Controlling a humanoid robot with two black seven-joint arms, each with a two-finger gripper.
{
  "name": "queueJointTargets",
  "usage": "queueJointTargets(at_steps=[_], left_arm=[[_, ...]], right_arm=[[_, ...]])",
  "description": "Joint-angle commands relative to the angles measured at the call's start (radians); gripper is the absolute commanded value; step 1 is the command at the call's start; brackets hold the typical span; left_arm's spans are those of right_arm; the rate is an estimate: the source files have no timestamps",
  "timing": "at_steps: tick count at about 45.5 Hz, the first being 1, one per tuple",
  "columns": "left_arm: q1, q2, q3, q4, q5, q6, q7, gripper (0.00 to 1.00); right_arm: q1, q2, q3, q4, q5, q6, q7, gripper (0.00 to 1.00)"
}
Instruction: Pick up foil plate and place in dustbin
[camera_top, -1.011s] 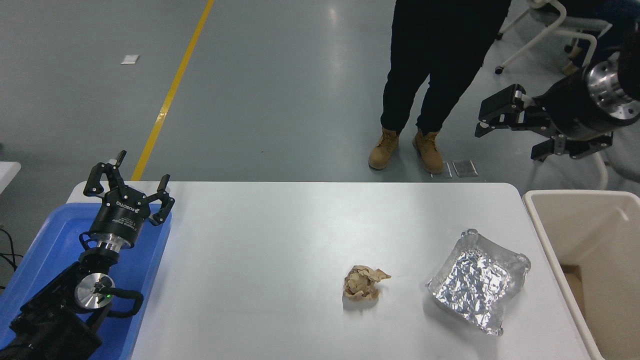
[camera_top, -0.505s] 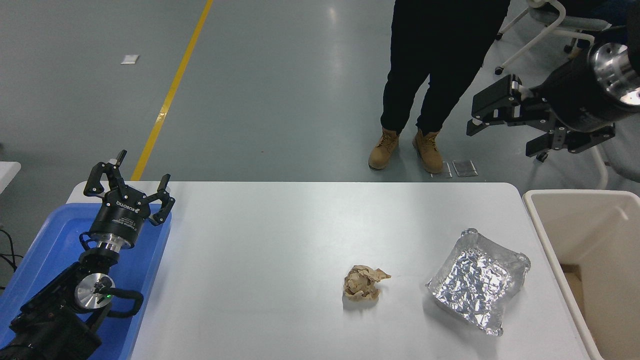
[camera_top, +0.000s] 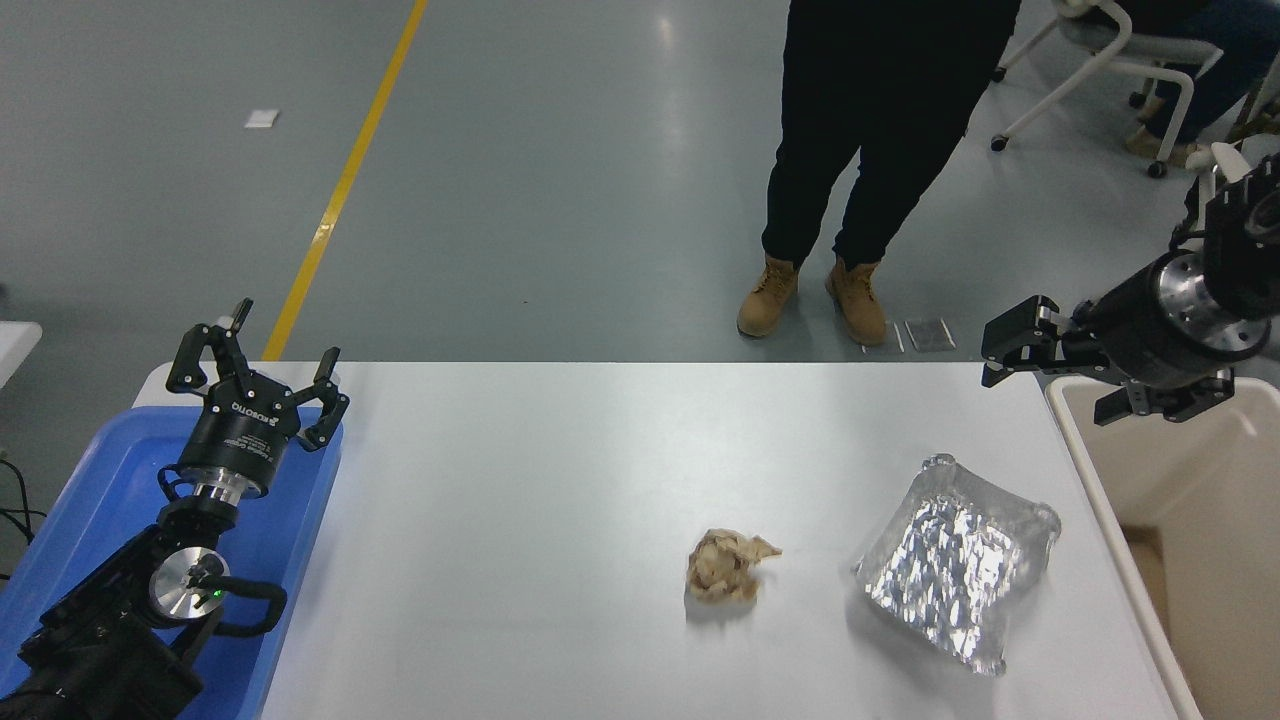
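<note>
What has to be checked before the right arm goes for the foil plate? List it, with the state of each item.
1. Right gripper empty and open: ok, nothing between its fingers.
2. Foil plate free to grab: ok, it lies alone on the table, rim up, nothing on it.
3. Paper ball out of the way: ok, it lies apart from the plate, to its left.
4. Dustbin open and beside the table: ok, its mouth is uncovered.
5. Left gripper parked: ok, over the blue tray.
6. Person clear of the table: ok, standing beyond the far edge.
</note>
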Motion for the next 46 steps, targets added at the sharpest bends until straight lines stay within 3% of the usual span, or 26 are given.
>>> queueJointTargets(at_steps=[1, 46], left_arm=[[0.0, 0.001, 0.0, 0.0, -0.001, 0.0, 0.0, 0.98], [0.0, 0.001, 0.0, 0.0, 0.001, 0.001, 0.0, 0.98]], right_arm=[[-0.239, -0.01, 0.006, -0.098, -0.014, -0.14, 0.001, 1.0], [-0.76, -0.013, 0.366, -0.356, -0.015, -0.28, 0.008, 0.97]])
